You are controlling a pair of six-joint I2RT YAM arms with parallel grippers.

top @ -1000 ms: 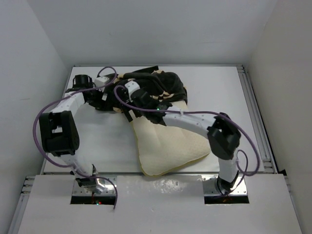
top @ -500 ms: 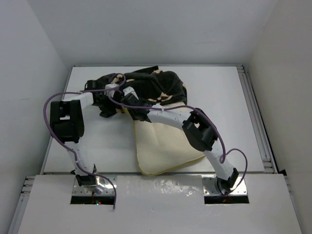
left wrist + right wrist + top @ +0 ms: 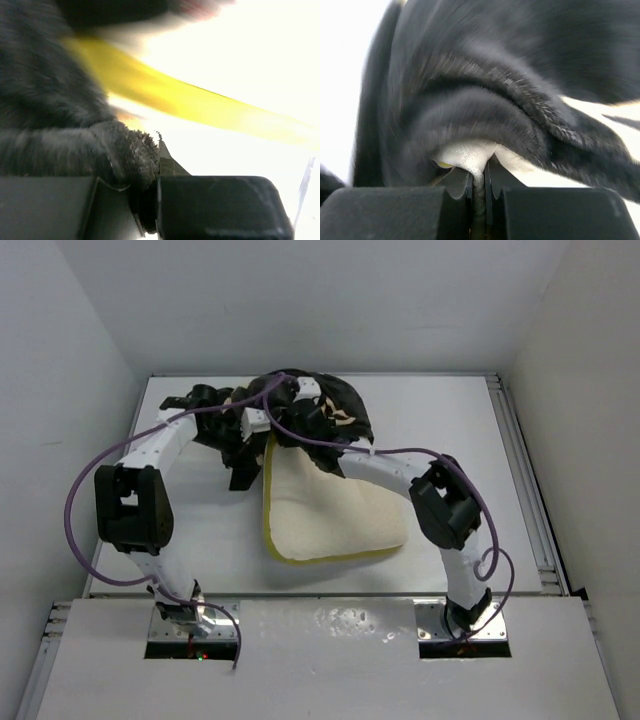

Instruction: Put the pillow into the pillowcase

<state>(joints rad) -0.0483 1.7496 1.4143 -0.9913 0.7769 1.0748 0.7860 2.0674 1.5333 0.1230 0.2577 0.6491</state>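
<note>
The cream pillow (image 3: 335, 515) lies mid-table, its yellow-piped left edge (image 3: 266, 505) turned up. The black pillowcase (image 3: 340, 410) is bunched over the pillow's far end. In the left wrist view my left gripper (image 3: 150, 172) is shut on a fuzzy black fold of the pillowcase (image 3: 55, 110), with the blurred yellow piping (image 3: 165, 97) just beyond it. My right gripper (image 3: 479, 175) is shut on a pinch of white dimpled pillow fabric (image 3: 467, 155), and the black pillowcase (image 3: 485, 90) is draped over it. In the top view both grippers are buried in the cloth at the back left.
White walls close in the table (image 3: 450, 420) at the back and both sides. A metal rail (image 3: 530, 500) runs along its right edge. Purple cables (image 3: 80, 490) loop off both arms. Bare tabletop shows to the right and left of the pillow.
Both grippers have closed from open onto fabric. The right arm has swung toward the back and the left arm to the right, the pillow has turned and slid left, and the pillowcase is bunched tighter at its far end.
</note>
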